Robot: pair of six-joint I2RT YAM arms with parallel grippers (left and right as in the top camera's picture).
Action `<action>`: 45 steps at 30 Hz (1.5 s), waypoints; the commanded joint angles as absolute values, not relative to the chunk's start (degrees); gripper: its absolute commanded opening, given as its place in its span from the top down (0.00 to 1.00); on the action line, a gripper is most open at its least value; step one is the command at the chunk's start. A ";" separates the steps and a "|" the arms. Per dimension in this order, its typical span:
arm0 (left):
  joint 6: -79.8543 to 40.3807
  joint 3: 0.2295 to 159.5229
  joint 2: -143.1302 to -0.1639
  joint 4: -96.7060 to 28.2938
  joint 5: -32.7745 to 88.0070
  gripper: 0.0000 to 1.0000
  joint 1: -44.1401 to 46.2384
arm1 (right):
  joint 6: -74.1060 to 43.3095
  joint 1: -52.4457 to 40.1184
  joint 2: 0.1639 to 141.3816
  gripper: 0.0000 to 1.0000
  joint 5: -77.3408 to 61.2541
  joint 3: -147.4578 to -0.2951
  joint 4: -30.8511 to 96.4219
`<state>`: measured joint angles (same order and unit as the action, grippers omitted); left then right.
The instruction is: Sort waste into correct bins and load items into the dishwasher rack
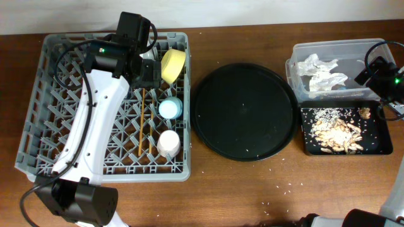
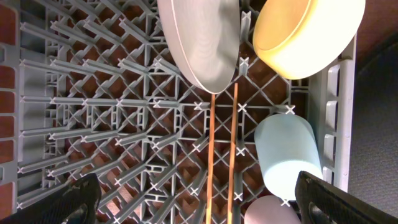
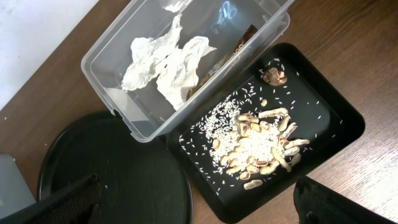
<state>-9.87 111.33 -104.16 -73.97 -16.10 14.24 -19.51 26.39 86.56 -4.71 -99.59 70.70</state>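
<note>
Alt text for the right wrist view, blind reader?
A clear plastic tub holding crumpled white tissues sits beside a shallow black tray of beige food scraps and rice grains. Part of a round black tray shows lower left, all on a wooden table.

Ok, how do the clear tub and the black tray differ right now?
The clear tub is see-through and deep-walled; the black tray is opaque and shallow. The tub holds crumpled white tissues; the tray holds beige food scraps and rice grains. Both are rectangular and sit side by side.
</note>
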 commanded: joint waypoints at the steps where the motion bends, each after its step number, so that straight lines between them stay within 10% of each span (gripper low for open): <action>1: -9.34 112.01 -104.14 -74.06 -15.88 0.00 14.11 | -19.99 26.63 86.61 0.01 -4.01 -100.55 70.74; 13: -9.34 112.01 -104.14 -74.08 -15.88 0.00 14.11 | -19.99 25.28 86.63 0.01 -4.19 -100.51 70.74; 22: -9.34 112.01 -104.14 -74.06 -15.86 0.00 14.11 | -13.41 -0.43 77.01 0.02 8.62 -99.48 66.94; 32: -9.34 112.01 -104.14 -74.06 -15.86 0.00 14.11 | -5.80 -2.35 46.78 0.02 -0.45 -53.32 23.70; 45: -9.34 112.01 -104.14 -74.08 -15.86 0.00 14.11 | -6.42 -5.34 7.70 0.02 -4.08 -6.85 1.45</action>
